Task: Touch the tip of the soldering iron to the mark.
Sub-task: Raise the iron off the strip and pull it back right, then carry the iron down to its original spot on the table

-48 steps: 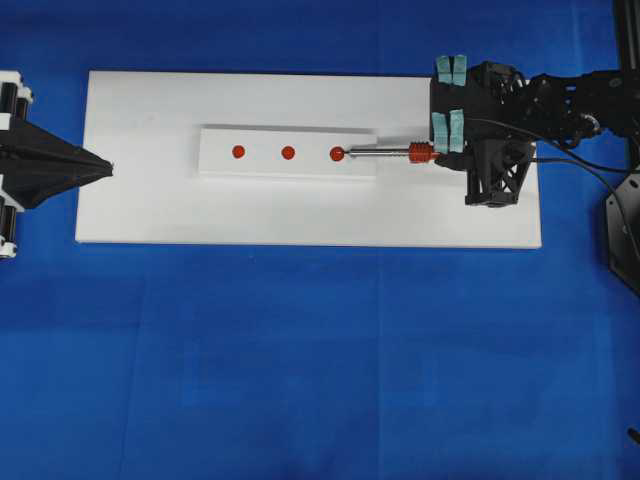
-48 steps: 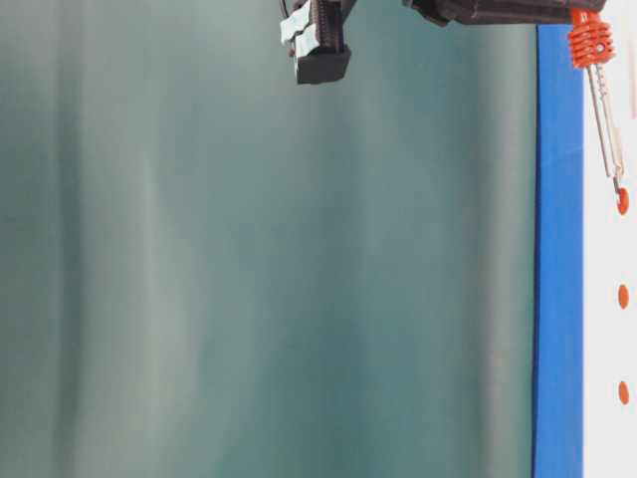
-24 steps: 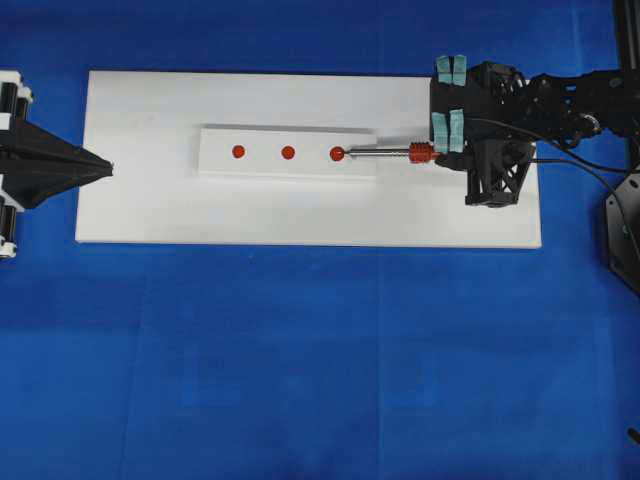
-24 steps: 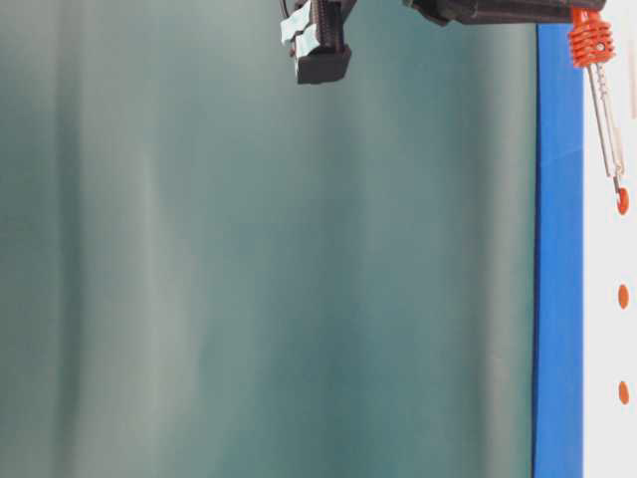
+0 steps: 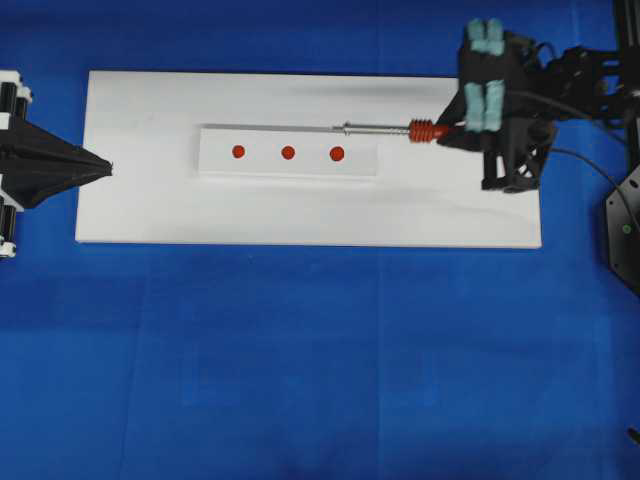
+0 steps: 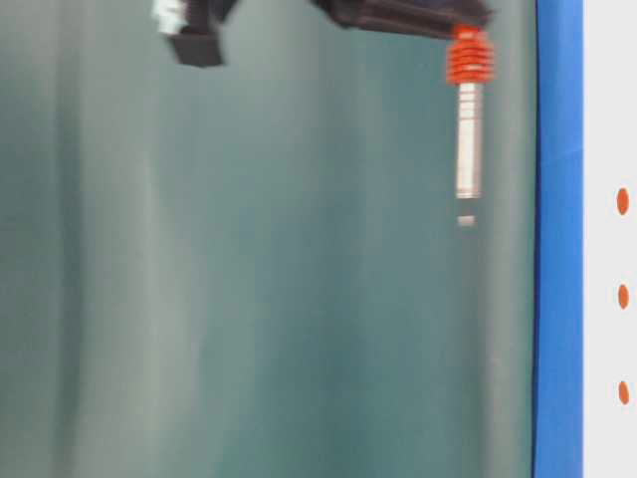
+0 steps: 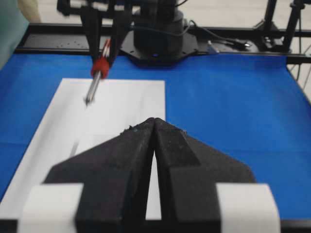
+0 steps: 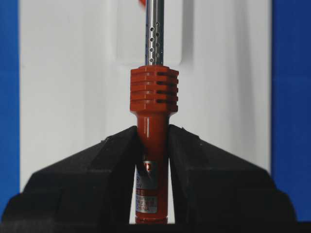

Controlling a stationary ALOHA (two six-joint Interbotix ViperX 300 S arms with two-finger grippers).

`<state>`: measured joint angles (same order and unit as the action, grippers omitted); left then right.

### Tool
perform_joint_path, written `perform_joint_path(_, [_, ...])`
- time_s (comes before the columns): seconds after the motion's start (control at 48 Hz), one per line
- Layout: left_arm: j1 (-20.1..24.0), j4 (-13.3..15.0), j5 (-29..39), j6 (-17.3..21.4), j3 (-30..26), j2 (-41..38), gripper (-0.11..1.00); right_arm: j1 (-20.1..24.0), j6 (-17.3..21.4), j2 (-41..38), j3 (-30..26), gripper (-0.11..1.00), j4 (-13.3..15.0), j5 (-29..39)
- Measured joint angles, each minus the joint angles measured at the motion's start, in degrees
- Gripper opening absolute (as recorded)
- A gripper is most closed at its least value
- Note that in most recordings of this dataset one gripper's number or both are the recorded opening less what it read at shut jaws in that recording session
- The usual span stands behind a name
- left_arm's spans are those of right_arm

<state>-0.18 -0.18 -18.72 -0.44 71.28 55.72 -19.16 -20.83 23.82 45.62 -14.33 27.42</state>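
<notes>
Iron: our right claw [image 8: 153, 141] is clamped on the red handle of the soldering iron [image 5: 385, 128], whose silver shaft points toward the white block [image 5: 288, 152]
Left claw: our left claw [image 7: 154, 127] has its two black fingers pressed together with nothing between them, parked well off the block's far end
Mark: the red dot nearest our right claw sits at the end of the row, with the other two dots further along the block's length
Tip: in the overhead view the shaft runs over the block's back edge, its tip near the corner nearest our right claw, beside the row of dots and not on it
Height: the table-level view shows the iron raised well clear of the block, with open background between them
Done: we have the iron firmly in hand and pointing the right way
Left: we judge the touch itself is made; the iron is lifted off the dot and must be carried away from the block
Overhead only: the tip's sideways offset from the row
Table-level only: the gap under the iron, though the tip is blurred there
Right wrist only: the handle wedged between the black fingers, with its label readable as a small sticker
Left wrist only: the shut left fingers close up, with the iron slanting down over the white board [image 7: 121, 104] beyond them
</notes>
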Motion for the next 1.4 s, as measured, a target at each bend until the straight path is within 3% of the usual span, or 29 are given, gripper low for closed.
perform_joint_path(0.375, [0.0,0.1,0.0,0.0,0.0,0.0,0.00,-0.4,0.1,2.2,-0.2,0.06,0.0,0.2])
perform_joint_path(0.625, [0.0,0.1,-0.1,0.0,0.0,0.0,0.00,1.2,4.9,2.8,0.0,0.06,-0.1,0.2])
perform_joint_path(0.958, [0.0,0.1,-0.4,-0.1,0.0,-0.1,0.00,13.4,14.9,6.8,2.5,0.06,-0.2,-0.8])
perform_joint_path(1.271, [0.1,0.0,-0.5,0.0,0.0,0.0,0.00,27.9,24.4,5.2,3.3,0.06,0.0,-5.4])
perform_joint_path(1.396, [0.1,0.1,-0.7,0.0,0.0,-0.1,0.00,32.1,26.5,3.3,3.3,0.06,0.0,-7.6])
